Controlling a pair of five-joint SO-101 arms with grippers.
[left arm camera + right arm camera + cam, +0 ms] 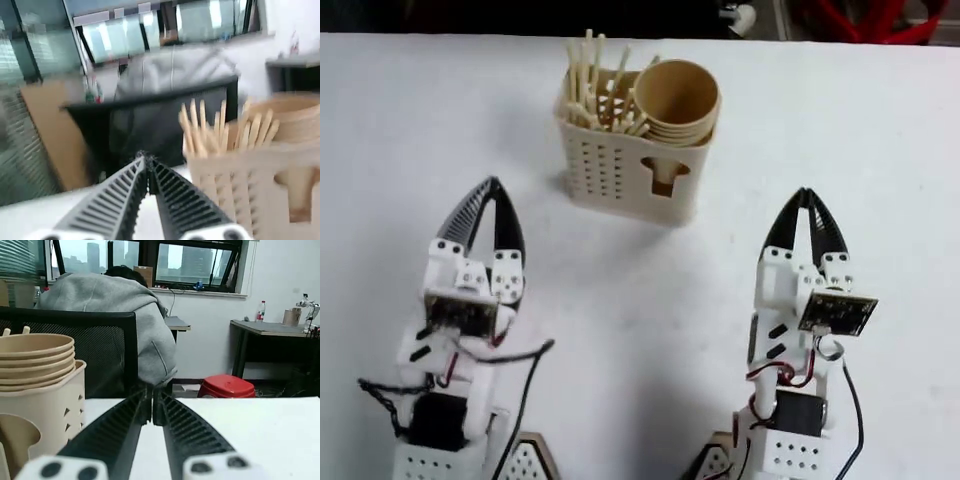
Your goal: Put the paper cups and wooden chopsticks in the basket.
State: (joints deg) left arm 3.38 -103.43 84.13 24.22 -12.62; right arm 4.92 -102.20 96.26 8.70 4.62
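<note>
Paper cups (677, 95) and wooden chopsticks (592, 85) fill the far basket (620, 175), task seemingly done; left gripper (498, 186) and right gripper (807, 196) closed, empty.

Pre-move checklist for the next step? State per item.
1. Paper cups stacked inside basket: ok.
2. Wooden chopsticks standing in basket beside the cups: ok.
3. Basket upright: ok.
4. Left gripper shut, empty, apart from basket: ok.
5. Right gripper shut, empty, apart from basket: ok.
6. Chopsticks seated to basket bottom: cannot tell.
</note>
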